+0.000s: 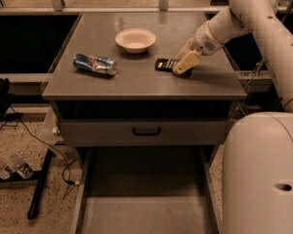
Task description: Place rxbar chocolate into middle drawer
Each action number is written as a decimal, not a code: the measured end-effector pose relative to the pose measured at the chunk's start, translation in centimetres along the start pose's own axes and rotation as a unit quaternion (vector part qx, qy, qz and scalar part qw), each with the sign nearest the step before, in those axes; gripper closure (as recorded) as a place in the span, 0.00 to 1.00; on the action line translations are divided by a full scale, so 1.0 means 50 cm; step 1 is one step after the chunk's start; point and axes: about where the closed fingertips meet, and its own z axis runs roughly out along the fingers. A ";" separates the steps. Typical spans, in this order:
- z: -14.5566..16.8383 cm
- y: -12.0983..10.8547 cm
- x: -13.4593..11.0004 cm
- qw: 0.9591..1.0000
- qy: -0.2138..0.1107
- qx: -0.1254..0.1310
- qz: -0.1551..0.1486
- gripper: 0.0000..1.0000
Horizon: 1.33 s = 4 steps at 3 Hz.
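One rxbar chocolate (163, 64) on tabletop (136, 84), jaws at its end

I see the cream gripper (182, 66) right of centre, at the black bar (163, 64) on the grey tabletop (136, 84). The bowl (135, 39) is white and the can (94, 64) blue with pale patches. At the bottom of the frame is a grey drawer (136, 213), with a black handle (146, 130) above it.

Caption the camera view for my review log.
Robot claw at the rxbar chocolate on the cabinet top, beside a white bowl and crushed blue can; middle drawer open below.
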 end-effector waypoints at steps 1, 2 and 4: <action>-0.001 0.000 0.000 1.000 0.000 0.000 0.000 1.00; -0.004 -0.001 -0.003 1.000 0.000 0.000 0.000 1.00; -0.158 0.038 0.005 0.997 -0.016 0.080 0.016 1.00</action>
